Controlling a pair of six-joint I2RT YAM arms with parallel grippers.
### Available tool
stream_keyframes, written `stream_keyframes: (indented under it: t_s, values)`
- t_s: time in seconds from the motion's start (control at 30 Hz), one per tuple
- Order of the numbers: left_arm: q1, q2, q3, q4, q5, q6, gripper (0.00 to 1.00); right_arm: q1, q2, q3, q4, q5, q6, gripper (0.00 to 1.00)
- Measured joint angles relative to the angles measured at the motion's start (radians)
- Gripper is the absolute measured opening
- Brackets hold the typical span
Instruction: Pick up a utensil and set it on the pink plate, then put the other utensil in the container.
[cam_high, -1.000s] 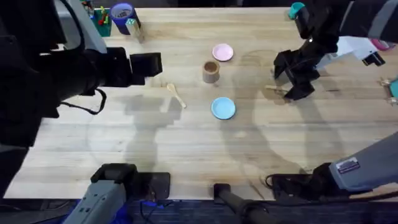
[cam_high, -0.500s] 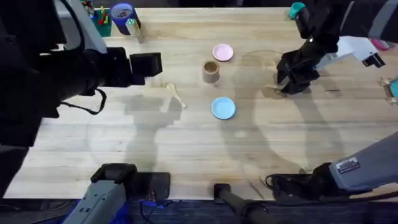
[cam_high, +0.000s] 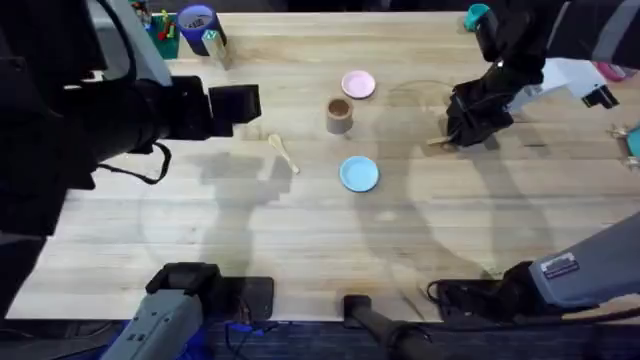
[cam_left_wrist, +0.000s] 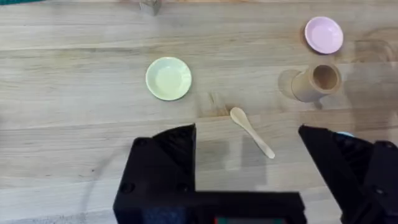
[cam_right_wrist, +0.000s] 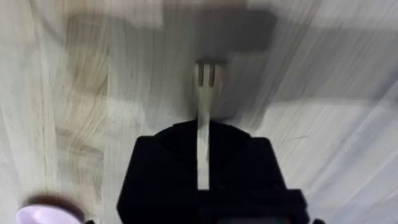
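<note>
Overhead: my right gripper (cam_high: 468, 130) is down at the table on the far right, fingers pinched together over the slim wooden fork (cam_high: 437, 142), whose pale end pokes out toward the middle; I judge this is the grab for the first step, since the pink plate (cam_high: 358, 84) sits bare, well apart toward the far centre. The tan container (cam_high: 339, 115) stands upright just beside that plate, open mouth up, ready to take the wooden spoon (cam_high: 283, 153), which lies flat on the bare boards near the left arm. A light blue plate (cam_high: 359, 173) lies between the arms, closer to me than the container. The left arm hangs high and dark, parked, I think, to wait its turn. Left wrist: the left gripper (cam_left_wrist: 249, 168) has its black fingers spread wide with nothing between them, hovering above the spoon (cam_left_wrist: 252, 131), its oval bowl smooth and matte. The container (cam_left_wrist: 316, 82) reads as a plain cylinder with a darker inside; the pink plate (cam_left_wrist: 324, 35) is a glossy shallow disc, and a pale yellow-green plate (cam_left_wrist: 168, 78) lies well apart from both. Right wrist: the fork (cam_right_wrist: 203, 118) runs straight between the closed black fingers (cam_right_wrist: 155, 168), thin flat handle, short tines at the tip, lying along the pale streaky wood grain of the table (cam_right_wrist: 323, 143).
</note>
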Motion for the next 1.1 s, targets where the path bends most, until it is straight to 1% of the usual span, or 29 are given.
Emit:
stream_keyframes:
  t_s: [0.03,0.07,0.23,0.3,0.43,0.67,0.8,0.87,0.97,1.1]
  values:
    - [0.0,0.0,0.0,0.0,0.0,0.0,0.992,0.0,0.0,0.0,0.002,0.0,-0.011,0.055]
    - [0.0,0.0,0.0,0.0,0.0,0.0,0.992,0.0,0.0,0.001,0.004,-0.001,-0.026,0.044]
    - [0.0,0.0,0.0,0.0,0.0,0.0,0.992,0.0,0.002,0.007,0.013,-0.002,-0.116,0.043]
    - [0.0,0.0,0.0,0.0,0.0,0.0,0.992,0.0,0.016,0.027,0.023,-0.002,-0.165,0.041]
    - [0.0,0.0,0.0,0.0,0.0,0.0,0.992,0.0,0.046,0.092,0.026,-0.002,-0.252,0.036]
    - [0.0,0.0,0.0,0.0,0.0,0.0,0.992,0.02,0.049,0.234,0.014,-0.002,-0.444,0.032]
    - [0.0,0.0,0.0,0.0,0.0,0.0,0.992,0.064,0.049,0.305,0.031,-0.002,-0.58,0.033]
    - [0.0,0.0,0.0,0.0,0.0,0.0,0.992,0.089,0.049,0.326,0.068,-0.002,-0.672,0.034]
    - [0.0,0.0,0.0,0.0,0.0,0.0,0.992,0.125,0.049,0.34,0.119,-0.002,-0.829,0.033]
    - [0.0,0.0,0.0,0.0,0.0,0.0,0.992,0.179,0.049,0.342,0.147,-0.002,-1.043,0.033]
